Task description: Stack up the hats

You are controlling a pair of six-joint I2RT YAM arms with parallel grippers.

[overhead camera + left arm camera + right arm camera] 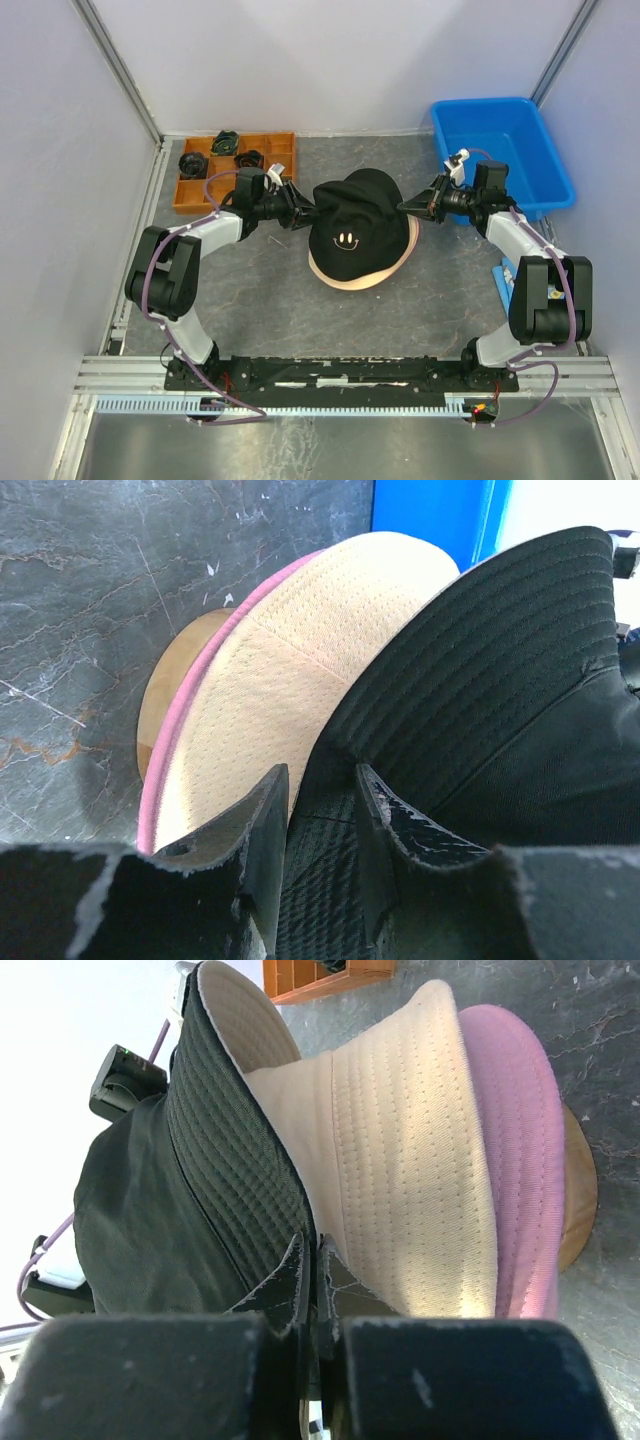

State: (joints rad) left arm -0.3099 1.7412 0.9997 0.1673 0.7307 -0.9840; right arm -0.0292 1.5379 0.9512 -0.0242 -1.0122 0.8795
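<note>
The black hat is in the middle of the table, draped over the pile, with its smiley face looking toward 6 o'clock. Under it is the beige hat, then a pink hat, and all of them sit on the wooden stand. Your left gripper is at the black hat's 9 o'clock side and has the brim between its partly open fingers. Your right gripper is at the 3 o'clock side, and its fingers are squeezed tight on the brim edge there. Only the right side of the brim is held up, away from the beige hat, so I think the black hat is not all the way down yet. Here is what could go wrong. Once both sides are held, if one side lets go first, the other side may tug the floppy hat over, and it could land crooked or slide off the pile. If you pull the two sides apart too hard, the brim may slip out of a grip. The right fingers are just beside the beige hat, so be careful. If they catch that cloth too, you could drag the beige hat off when you move away. A hard push sideways might also tip the stand. I think it is best to go down slowly and let go on both sides together.
</note>
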